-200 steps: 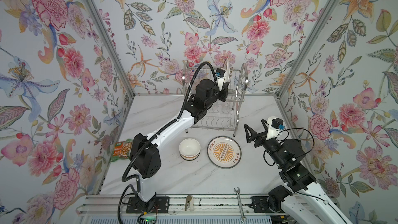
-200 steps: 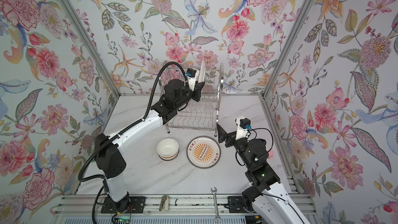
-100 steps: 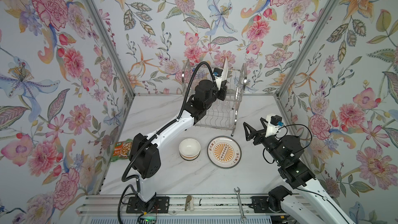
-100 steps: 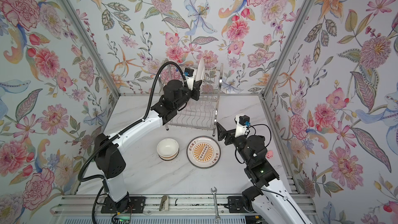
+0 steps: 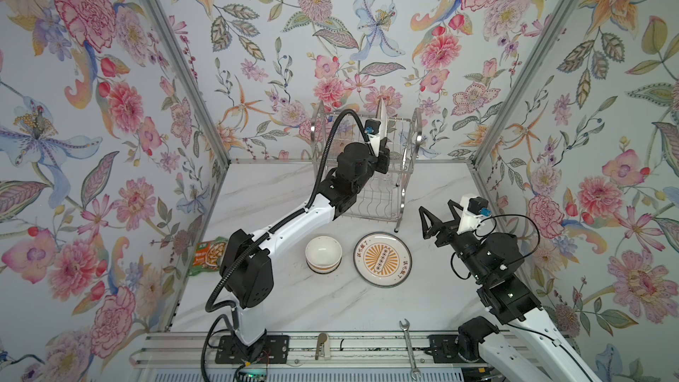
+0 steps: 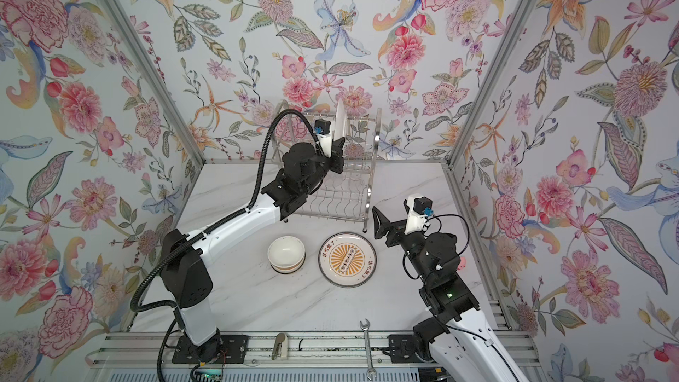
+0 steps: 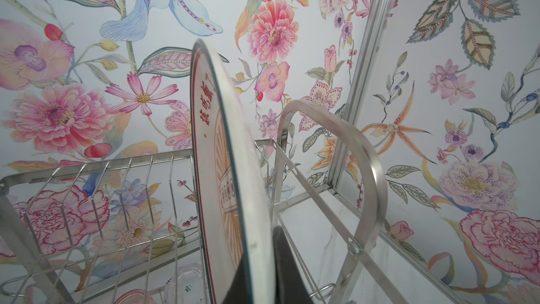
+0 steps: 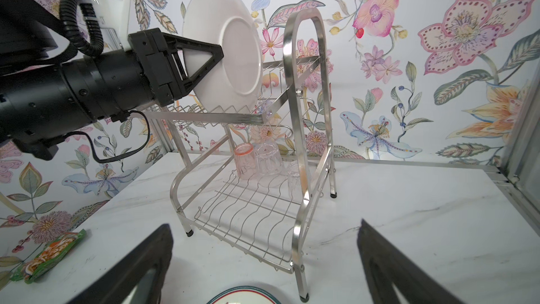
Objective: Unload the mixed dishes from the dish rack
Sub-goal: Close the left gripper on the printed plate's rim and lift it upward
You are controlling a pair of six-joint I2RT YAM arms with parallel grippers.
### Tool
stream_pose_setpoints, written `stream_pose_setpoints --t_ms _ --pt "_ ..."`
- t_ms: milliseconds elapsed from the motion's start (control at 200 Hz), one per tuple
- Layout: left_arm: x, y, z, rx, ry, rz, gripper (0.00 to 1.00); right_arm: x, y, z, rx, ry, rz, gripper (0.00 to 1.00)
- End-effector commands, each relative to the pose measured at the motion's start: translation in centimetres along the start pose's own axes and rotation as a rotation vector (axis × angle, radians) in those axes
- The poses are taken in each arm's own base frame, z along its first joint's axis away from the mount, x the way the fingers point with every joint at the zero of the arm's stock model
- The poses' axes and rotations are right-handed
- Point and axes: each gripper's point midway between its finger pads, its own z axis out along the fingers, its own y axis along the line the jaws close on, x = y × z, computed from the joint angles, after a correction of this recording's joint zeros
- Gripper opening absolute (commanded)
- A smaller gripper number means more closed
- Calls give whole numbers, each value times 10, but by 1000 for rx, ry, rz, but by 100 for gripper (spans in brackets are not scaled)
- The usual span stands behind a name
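**Free room and obstacles, placed from the dish rack [image 5: 371, 202].**

- **Upper tier:** an upright plate [image 8: 239, 62], pinched at its rim by the left gripper [image 8: 220, 54], fills part of the span. The wire slots on its patterned side stand bare.
- **Front left corner:** barred by the left arm [image 5: 294, 218].
- **Lower tier:** three tumblers [image 8: 268, 162] crowd the back, and the front wires lie bare between the arched side frames.
- **In front of the rack:** a bowl [image 5: 323, 251] and a sunburst plate [image 5: 382, 259] take up the table [image 5: 433, 185].
- **Near the front right leg:** the right gripper [image 5: 435, 207] hovers, jaws spread wide.
- **Right of the rack:** bare tabletop.

Left tool [image 6: 337, 150] clamps upright plate [image 6: 340, 119] at rack [image 6: 340, 196] top.
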Motion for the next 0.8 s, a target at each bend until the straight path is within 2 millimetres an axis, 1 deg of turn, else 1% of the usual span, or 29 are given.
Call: stream_pose_setpoints --t_ms 0,215,375,485,666,791 --pt "-24 -9 -13 -48 -67 -60 0 -2 -1 -1 -5 -13 16 99" --pt "-22 -10 -8 -63 -66 -94 0 -2 -5 -2 -3 -11 26 99" --pt "-28 -11 -7 -66 -81 -83 0 -2 -7 -5 0 -14 30 99" --pt "-44 -14 -10 -49 -130 -52 0 -4 -7 -5 -4 -17 35 99" --pt "-86 -18 -18 -33 -226 0 0 -5 -5 -3 -18 -15 45 99" --pt "-116 -20 -28 -18 -291 18 0 -5 -3 -1 -26 -14 58 99"
